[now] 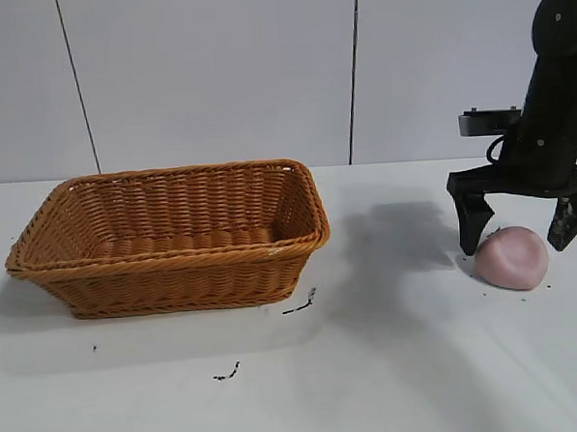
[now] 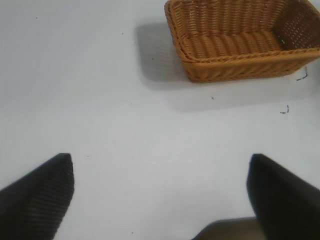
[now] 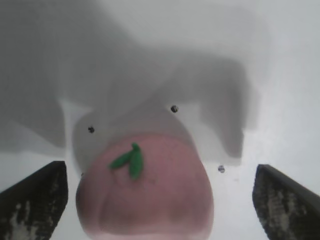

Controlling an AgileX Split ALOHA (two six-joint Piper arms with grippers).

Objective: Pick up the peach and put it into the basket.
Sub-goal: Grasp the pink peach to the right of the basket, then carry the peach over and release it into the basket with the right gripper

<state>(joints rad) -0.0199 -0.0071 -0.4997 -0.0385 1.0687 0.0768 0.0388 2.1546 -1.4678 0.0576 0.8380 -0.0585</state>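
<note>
The pale pink peach (image 1: 511, 257) lies on the white table at the right. In the right wrist view the peach (image 3: 145, 192) shows two small green leaves on top. My right gripper (image 1: 518, 235) is open and straddles the peach, one finger on each side, with gaps to both. In the right wrist view the right gripper (image 3: 160, 200) has its fingertips (image 3: 37, 192) well apart. The orange-brown wicker basket (image 1: 175, 270) stands at the left, empty. My left gripper (image 2: 160, 192) is open over bare table, with the basket (image 2: 235, 65) farther off. It is out of the exterior view.
The white table (image 1: 374, 366) carries small dark marks (image 1: 298, 305) in front of the basket. A grey panelled wall stands behind. The right arm's shadow falls between basket and peach.
</note>
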